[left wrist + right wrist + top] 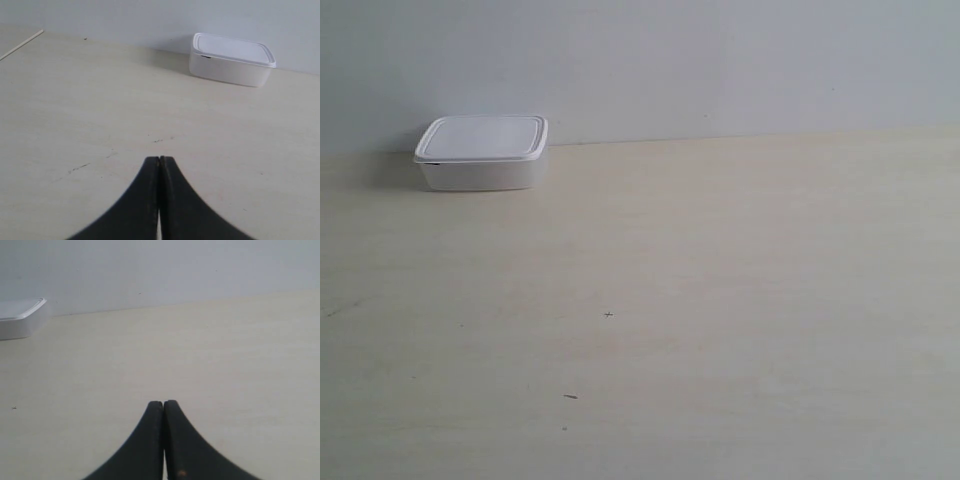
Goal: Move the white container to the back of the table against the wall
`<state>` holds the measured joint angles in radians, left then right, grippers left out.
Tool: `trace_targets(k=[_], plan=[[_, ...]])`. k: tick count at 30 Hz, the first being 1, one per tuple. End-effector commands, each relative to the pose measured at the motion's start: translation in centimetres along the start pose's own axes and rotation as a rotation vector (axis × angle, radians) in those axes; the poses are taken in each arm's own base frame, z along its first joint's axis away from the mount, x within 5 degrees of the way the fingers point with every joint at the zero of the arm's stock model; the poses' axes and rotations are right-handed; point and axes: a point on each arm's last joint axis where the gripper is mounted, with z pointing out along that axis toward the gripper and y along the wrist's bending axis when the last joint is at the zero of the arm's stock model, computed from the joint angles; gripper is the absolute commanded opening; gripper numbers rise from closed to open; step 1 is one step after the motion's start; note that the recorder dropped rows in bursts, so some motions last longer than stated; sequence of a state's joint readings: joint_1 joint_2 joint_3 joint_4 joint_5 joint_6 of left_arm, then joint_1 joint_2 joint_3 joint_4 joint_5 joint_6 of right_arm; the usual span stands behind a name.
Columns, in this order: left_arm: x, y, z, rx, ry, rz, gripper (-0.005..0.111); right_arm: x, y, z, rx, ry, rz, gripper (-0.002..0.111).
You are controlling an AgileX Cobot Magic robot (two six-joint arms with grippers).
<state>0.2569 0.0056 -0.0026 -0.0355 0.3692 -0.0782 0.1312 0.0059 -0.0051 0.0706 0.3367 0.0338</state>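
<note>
We see the white container sitting at the far back of the table, right at the foot of the wall, towards the exterior view's left. Its rear edge meets the line where table and wall join, though we cannot tell whether the box truly touches the wall. Its flat lid with a raised rim is seated on top, and the box stands level.

In the left wrist view the left gripper hovers over bare table, well apart from the container. Its two black fingers are pressed together along their length, with nothing between them. The right gripper is the same: its dark fingers meet tip to tip and hold nothing. Only a corner of the container shows at the edge of that view.

On the tabletop we can make out a few small dark marks (one of them shaped like a tiny cross, another a short dash); they are too small for us to read as writing.
</note>
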Motion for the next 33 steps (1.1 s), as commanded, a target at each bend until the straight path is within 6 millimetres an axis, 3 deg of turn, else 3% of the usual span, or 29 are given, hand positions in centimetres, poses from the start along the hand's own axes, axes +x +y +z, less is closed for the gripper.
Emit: trace_targets(k=[1,33], plan=[[-0.04,0.03,-0.01,-0.003,-0.015,-0.001,0.000,0.00,-0.03,0.01,0.003,-0.016,0.000,0.000],[-0.04,0.03,-0.01,-0.003,-0.015,-0.001,0.000,0.02,-0.03,0.01,0.003,-0.014,0.000,0.000]])
